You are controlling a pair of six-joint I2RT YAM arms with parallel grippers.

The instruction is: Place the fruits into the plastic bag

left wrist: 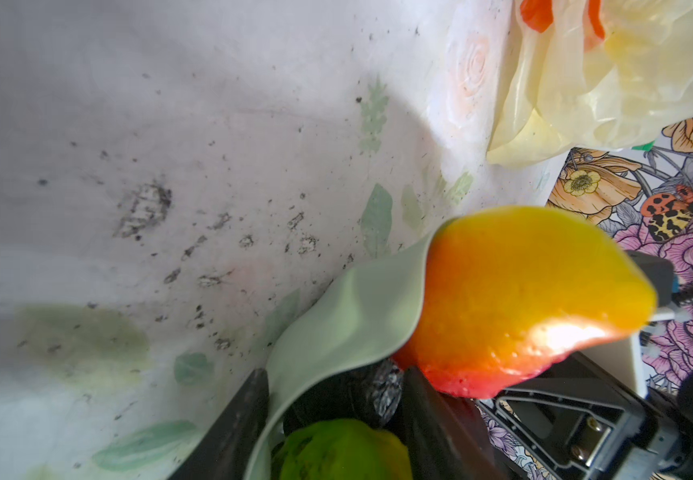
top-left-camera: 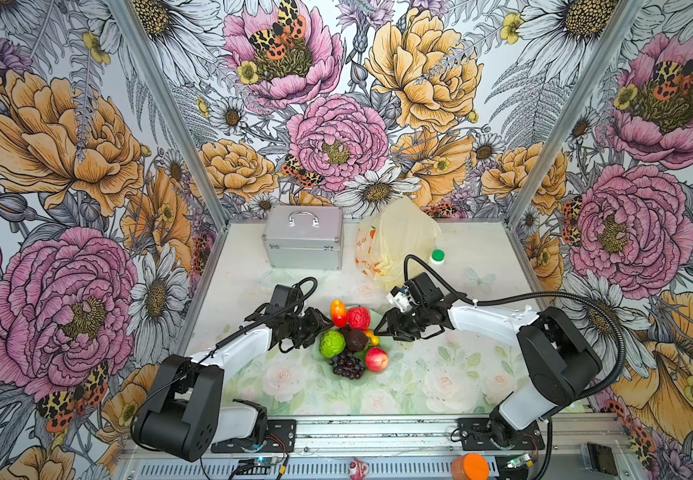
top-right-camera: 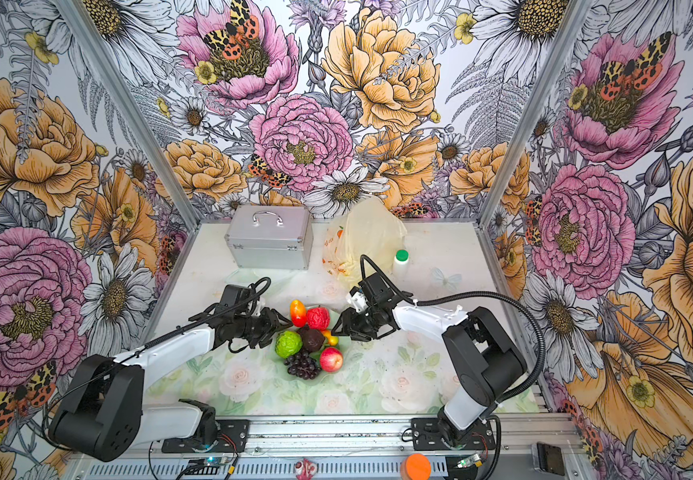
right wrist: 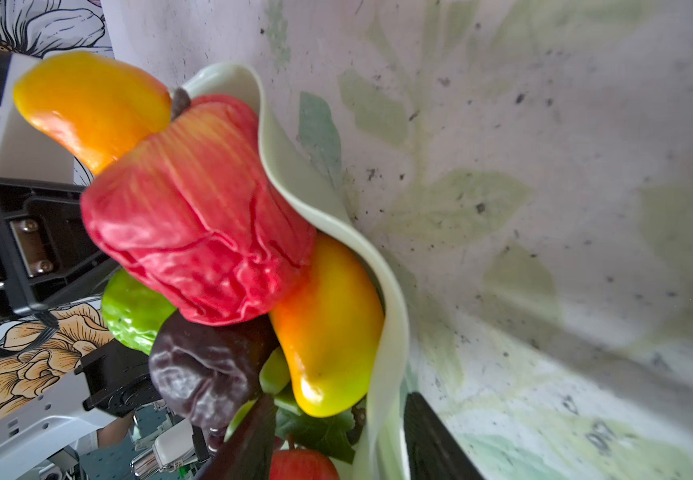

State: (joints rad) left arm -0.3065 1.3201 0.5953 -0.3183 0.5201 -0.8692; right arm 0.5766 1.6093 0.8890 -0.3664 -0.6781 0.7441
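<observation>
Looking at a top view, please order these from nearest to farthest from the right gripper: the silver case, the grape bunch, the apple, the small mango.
1. small mango, right beside the right gripper.
2. apple, at the front right of the bowl.
3. grape bunch, at the bowl's front.
4. silver case, far back on the left.

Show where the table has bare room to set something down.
Free: near strip of table before the bowl; back-right corner past the white bottle. Crowded: centre, left gripper and right gripper flanking the bowl; case beside plastic bag.
</observation>
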